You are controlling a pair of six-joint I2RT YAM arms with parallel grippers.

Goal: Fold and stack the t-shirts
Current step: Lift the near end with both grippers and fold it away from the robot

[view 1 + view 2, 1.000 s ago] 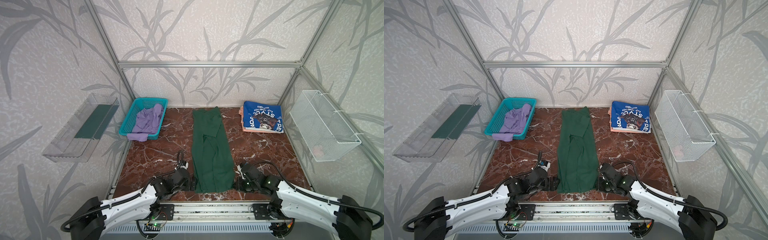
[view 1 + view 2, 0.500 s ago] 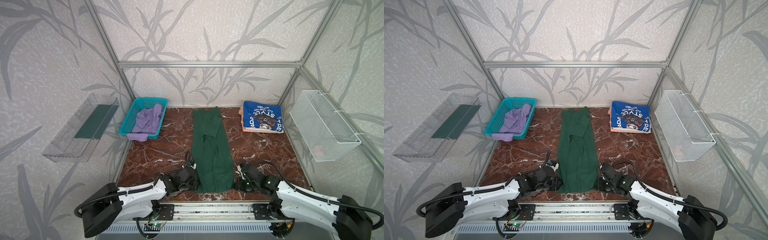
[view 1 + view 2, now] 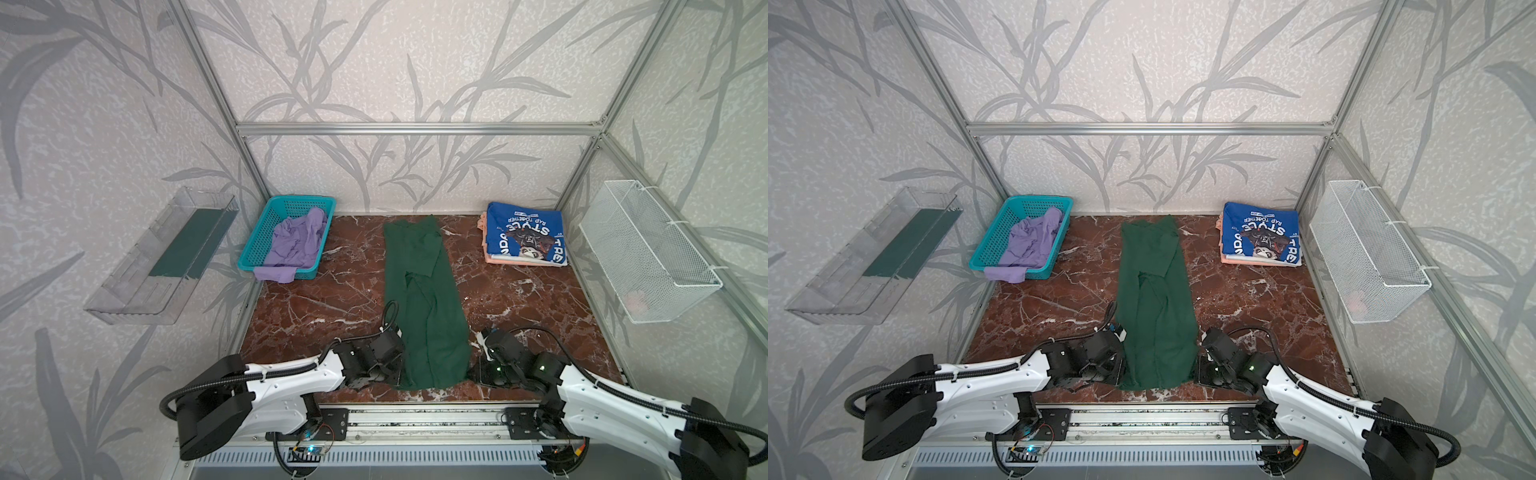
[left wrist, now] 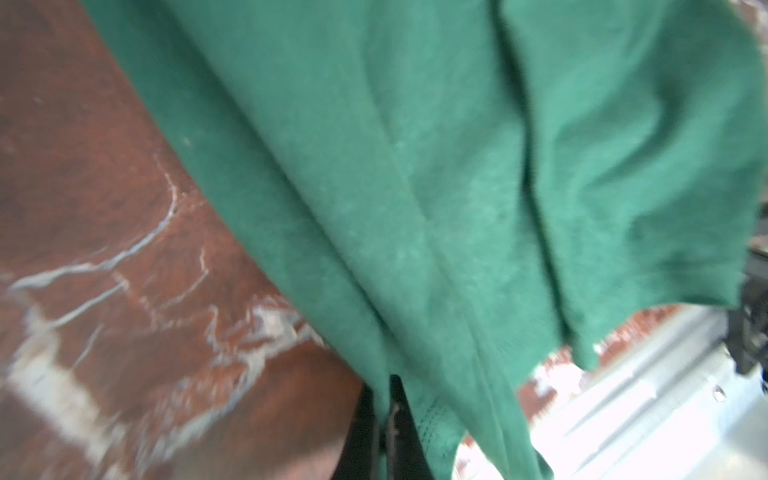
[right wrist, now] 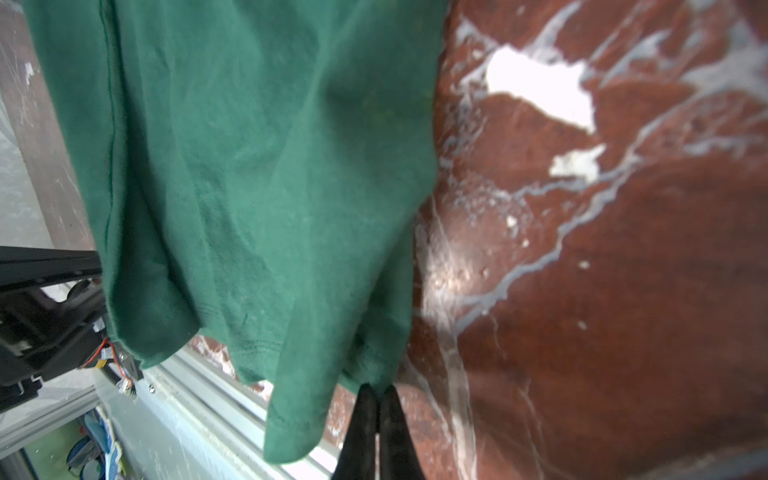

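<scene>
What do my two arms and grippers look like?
The left arm and right arm have white shells, black joints and bases, and black corrugated cable hoses looped alongside. The left gripper and right gripper are black blocks; green lights glow near the right one. The fingers are slim, black, tapered.

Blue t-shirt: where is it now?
In both top views the blue t-shirt lies folded at the far right, atop the peach t-shirt, near the white wire basket.
</scene>
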